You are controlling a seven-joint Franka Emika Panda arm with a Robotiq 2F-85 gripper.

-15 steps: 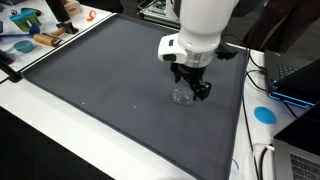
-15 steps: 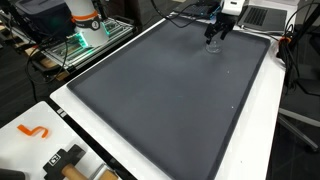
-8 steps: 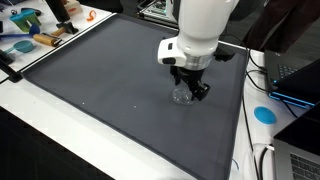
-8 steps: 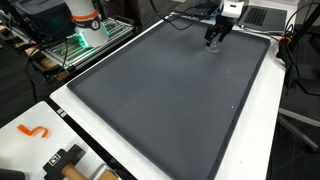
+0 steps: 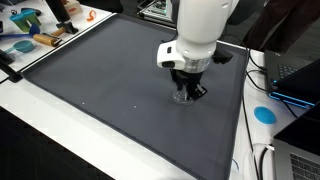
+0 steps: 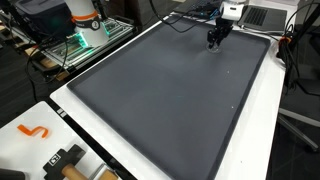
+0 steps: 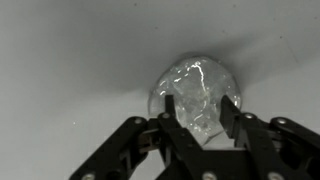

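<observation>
A clear, crumpled-looking plastic cup [image 7: 195,78] lies on the dark grey mat [image 5: 100,80], near the mat's far corner [image 6: 245,50]. My gripper [image 7: 197,102] is down over the cup, one black finger [image 7: 169,118] on each side, and both tips are within its outline. In both exterior views the white arm stands upright over this spot, with the gripper [image 5: 185,94] [image 6: 214,41] low on the mat. From there the cup [image 5: 181,98] shows as a clear round shape under and around the fingertips.
Blue and orange tools [image 5: 25,42] lie on the white table beyond one corner of the mat. A blue disc [image 5: 264,113] and a laptop [image 5: 298,80] are beside the arm. An orange hook [image 6: 35,131] and a black tool [image 6: 64,157] rest near another corner.
The fingers have closed in from wide open until they are about half open within the clear cup's outline. The arm has come down a little and the cup has stayed in place.
</observation>
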